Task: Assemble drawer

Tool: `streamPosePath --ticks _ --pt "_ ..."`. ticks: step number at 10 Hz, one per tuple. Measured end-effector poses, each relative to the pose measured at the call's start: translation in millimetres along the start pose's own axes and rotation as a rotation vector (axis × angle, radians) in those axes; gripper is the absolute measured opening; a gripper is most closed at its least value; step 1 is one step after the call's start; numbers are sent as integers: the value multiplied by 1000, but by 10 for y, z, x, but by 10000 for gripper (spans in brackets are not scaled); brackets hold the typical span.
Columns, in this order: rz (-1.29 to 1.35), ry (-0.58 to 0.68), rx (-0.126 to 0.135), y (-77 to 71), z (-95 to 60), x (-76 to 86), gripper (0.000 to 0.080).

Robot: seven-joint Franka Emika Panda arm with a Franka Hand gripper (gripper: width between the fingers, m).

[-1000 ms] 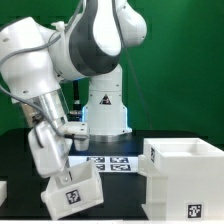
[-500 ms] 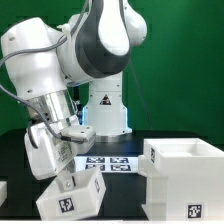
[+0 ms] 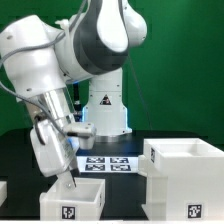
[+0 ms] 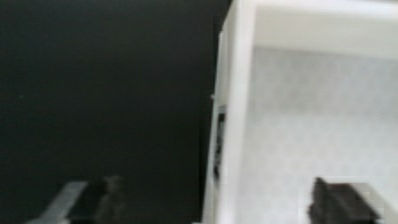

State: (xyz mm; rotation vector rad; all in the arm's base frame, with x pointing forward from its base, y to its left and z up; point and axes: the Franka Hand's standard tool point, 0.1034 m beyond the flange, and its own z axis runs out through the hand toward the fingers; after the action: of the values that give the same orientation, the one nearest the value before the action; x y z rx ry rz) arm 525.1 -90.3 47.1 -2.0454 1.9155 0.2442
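Note:
A small white tray with a square tag on its front lies flat on the black table at the exterior view's lower left. My gripper reaches down over its far wall. In the wrist view the tray's thin wall runs between my fingers, and the gripper is open, with both dark fingertips standing well clear of the wall. The tray's white floor lies on one side and the black table on the other. The large boxy housing stands at the exterior view's right. A second tray is not clearly in view.
The marker board lies on the table between the tray and the robot base. A white piece shows at the exterior view's left edge, cut off. The housing stands close to the tray's right side.
The tray was tilted and held off the table; it has swung down and now lies flat. My arm has risen slightly, and the fingers now stand apart from the wall.

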Motion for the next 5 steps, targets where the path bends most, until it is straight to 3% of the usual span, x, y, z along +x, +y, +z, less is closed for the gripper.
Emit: streamPosePath --ticks 2,5 --pt "-246 -18 -7 -107 -207 -177 644" --pt "-521 -8 -5 -115 -196 -204 649"
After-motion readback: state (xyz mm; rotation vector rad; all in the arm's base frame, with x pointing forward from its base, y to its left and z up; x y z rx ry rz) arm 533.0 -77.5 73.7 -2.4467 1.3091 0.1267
